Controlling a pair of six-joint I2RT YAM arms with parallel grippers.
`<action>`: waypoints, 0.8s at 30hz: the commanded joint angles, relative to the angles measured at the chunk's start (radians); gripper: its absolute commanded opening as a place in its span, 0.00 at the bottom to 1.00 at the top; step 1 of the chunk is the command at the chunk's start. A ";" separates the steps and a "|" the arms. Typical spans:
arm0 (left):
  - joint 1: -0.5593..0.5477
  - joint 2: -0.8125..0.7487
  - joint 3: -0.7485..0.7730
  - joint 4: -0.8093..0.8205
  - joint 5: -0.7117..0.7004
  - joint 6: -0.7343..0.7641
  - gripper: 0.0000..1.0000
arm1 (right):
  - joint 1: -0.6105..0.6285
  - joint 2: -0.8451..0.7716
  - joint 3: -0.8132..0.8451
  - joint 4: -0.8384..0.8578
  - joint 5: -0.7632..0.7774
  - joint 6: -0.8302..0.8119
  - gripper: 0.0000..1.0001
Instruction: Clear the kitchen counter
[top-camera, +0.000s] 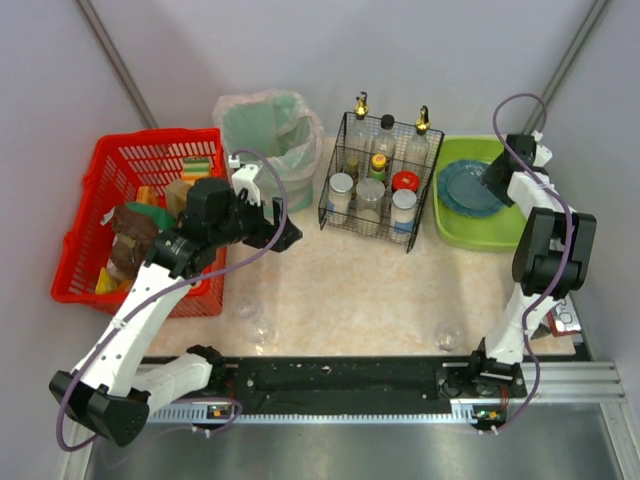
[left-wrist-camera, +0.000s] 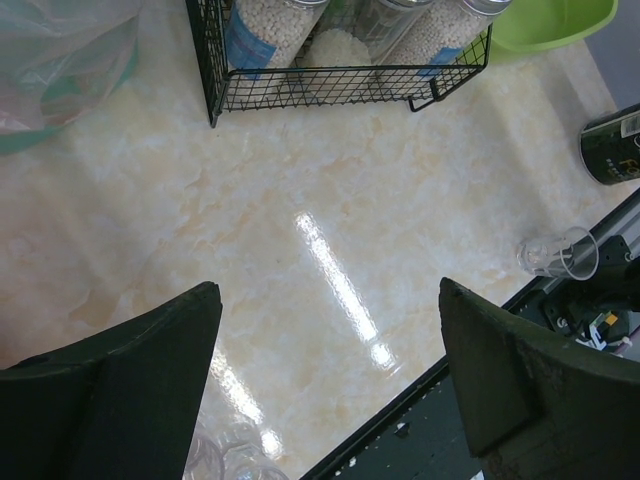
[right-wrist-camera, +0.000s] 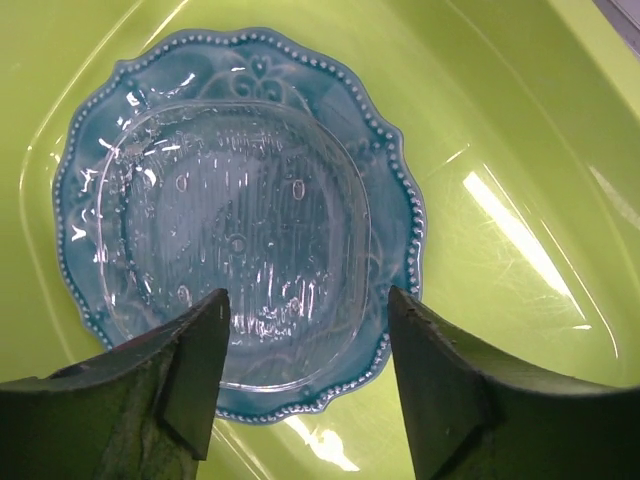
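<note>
The kitchen counter (top-camera: 360, 280) is a beige marbled top. Three clear glasses stand near its front edge: two at the left (top-camera: 260, 328) and one at the right (top-camera: 447, 340), which also appears in the left wrist view (left-wrist-camera: 560, 255). My left gripper (top-camera: 283, 228) hangs open over the bare counter (left-wrist-camera: 300, 200), nothing between its fingers (left-wrist-camera: 328, 288). My right gripper (top-camera: 497, 178) hovers open over the green tub (right-wrist-camera: 500, 120). Below it (right-wrist-camera: 306, 295) a clear plate (right-wrist-camera: 230, 230) lies on a blue scalloped plate (right-wrist-camera: 395, 200).
A red basket (top-camera: 90, 230) with food items stands at the left, a bagged bin (top-camera: 265, 130) behind it. A wire rack (top-camera: 380, 175) of bottles and jars is at the back centre. A dark can (left-wrist-camera: 612, 145) lies near the black rail (top-camera: 340, 385).
</note>
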 joint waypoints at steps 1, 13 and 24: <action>-0.001 0.004 0.009 0.030 0.000 0.025 0.93 | -0.010 -0.002 0.021 0.019 -0.005 0.020 0.66; -0.002 0.010 -0.021 0.062 0.144 -0.011 0.98 | -0.008 -0.368 -0.072 -0.137 -0.140 -0.025 0.76; -0.030 0.023 -0.044 0.015 0.086 -0.026 0.93 | -0.007 -0.958 -0.410 -0.194 -0.577 -0.035 0.75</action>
